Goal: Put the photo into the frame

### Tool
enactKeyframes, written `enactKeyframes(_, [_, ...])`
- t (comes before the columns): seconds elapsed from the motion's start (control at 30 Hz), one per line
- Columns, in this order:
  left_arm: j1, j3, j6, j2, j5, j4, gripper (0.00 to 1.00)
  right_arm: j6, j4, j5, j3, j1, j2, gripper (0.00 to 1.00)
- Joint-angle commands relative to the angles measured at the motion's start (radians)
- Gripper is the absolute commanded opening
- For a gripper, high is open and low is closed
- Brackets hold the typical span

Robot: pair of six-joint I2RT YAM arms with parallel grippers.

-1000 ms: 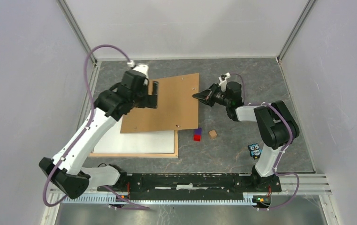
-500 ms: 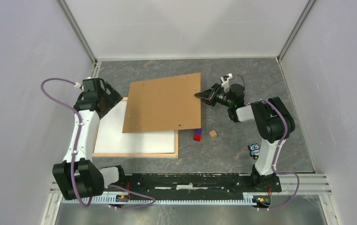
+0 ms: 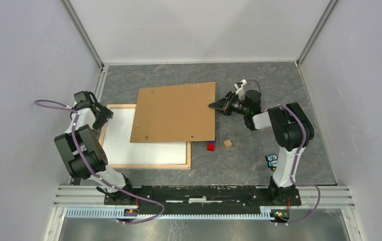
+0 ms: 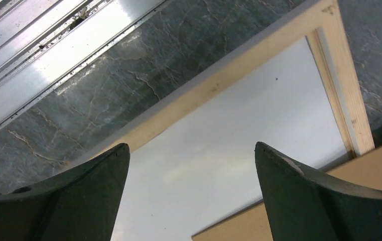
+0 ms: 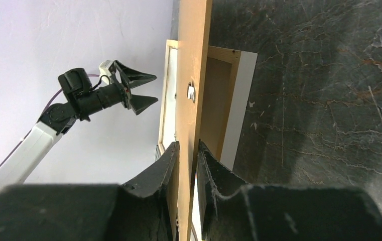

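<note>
The frame [image 3: 143,165], thin light wood, lies flat at the left. The photo [image 3: 143,145] lies in it white side up, its print hidden. A brown backing board [image 3: 176,113] lies slanted over their far right part. My right gripper [image 3: 212,105] straddles the board's right edge. In the right wrist view, its fingers [image 5: 187,145] stand either side of the board [image 5: 194,50] with a thin gap, open a little. My left gripper [image 3: 103,116] hangs wide open and holding nothing over the frame's far left corner [image 4: 229,75] and the photo [image 4: 259,110].
A red and blue block [image 3: 211,146] and a small wooden cube [image 3: 227,143] lie just right of the frame. An owl figure [image 3: 272,161] stands by the right arm's base. An aluminium rail [image 4: 53,55] and the left wall are close to the left gripper.
My left arm has swung from the board's left edge back to the far left. The right jaws have eased apart on the board's edge. The board has shifted slightly.
</note>
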Motion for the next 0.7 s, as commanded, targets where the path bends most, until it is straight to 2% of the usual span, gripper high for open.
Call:
enactKeyframes(0.0, [0.056, 0.080, 0.105, 0.069, 0.078, 0.063, 1.00, -0.043, 0.038, -0.043, 0.042, -0.001, 0.009, 0.24])
enactKeyframes(0.17, [0.071, 0.062, 0.121, 0.134, 0.114, 0.091, 1.00, -0.029, 0.058, -0.052, 0.041, 0.001, 0.017, 0.25])
enactKeyframes(0.37, [0.074, 0.056, 0.074, 0.192, 0.231, 0.065, 0.98, -0.036, 0.059, -0.049, 0.039, 0.002, 0.022, 0.40])
enactKeyframes(0.53, [0.076, 0.007, 0.032, 0.165, 0.273, 0.075, 0.95, -0.026, 0.084, -0.046, 0.031, 0.022, 0.026, 0.53])
enactKeyframes(0.67, [0.074, -0.047, -0.017, 0.130, 0.325, 0.102, 0.95, 0.012, 0.126, -0.022, 0.020, 0.043, 0.025, 0.55])
